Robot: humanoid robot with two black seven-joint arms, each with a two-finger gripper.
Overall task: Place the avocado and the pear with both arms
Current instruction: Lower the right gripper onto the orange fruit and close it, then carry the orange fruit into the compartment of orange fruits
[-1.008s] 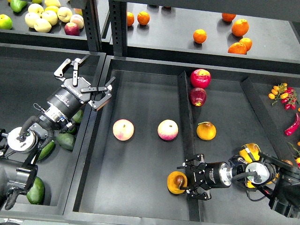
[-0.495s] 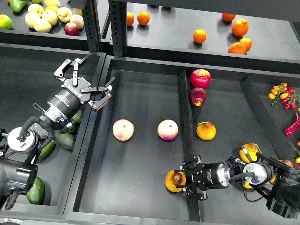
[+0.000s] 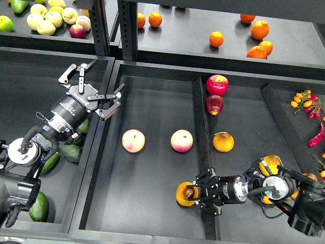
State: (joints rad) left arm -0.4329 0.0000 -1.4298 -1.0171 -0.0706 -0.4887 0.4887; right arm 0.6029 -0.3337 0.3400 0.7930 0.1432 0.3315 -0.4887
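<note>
The pear (image 3: 184, 194), orange-yellow with a brown blotch, lies on the middle tray floor just left of the black divider (image 3: 201, 137). My right gripper (image 3: 196, 193) reaches across the divider from the right and is shut on the pear. My left gripper (image 3: 94, 87) is open and empty, raised over the wall between the left bin and the middle tray. Several dark green avocados lie in the left bin under and beside my left arm, for example one avocado (image 3: 70, 152) and another (image 3: 38, 207).
Two pink-yellow apples (image 3: 133, 141) (image 3: 182, 141) lie in the middle tray. A plain orange-yellow fruit (image 3: 223, 142) and two red apples (image 3: 217, 84) lie right of the divider. Oranges (image 3: 216, 38) sit on the back shelf. Chili and tomatoes (image 3: 307, 101) are at the far right.
My right gripper has moved a little to the left with the pear, pushing it along the tray floor. My left arm has not moved.
</note>
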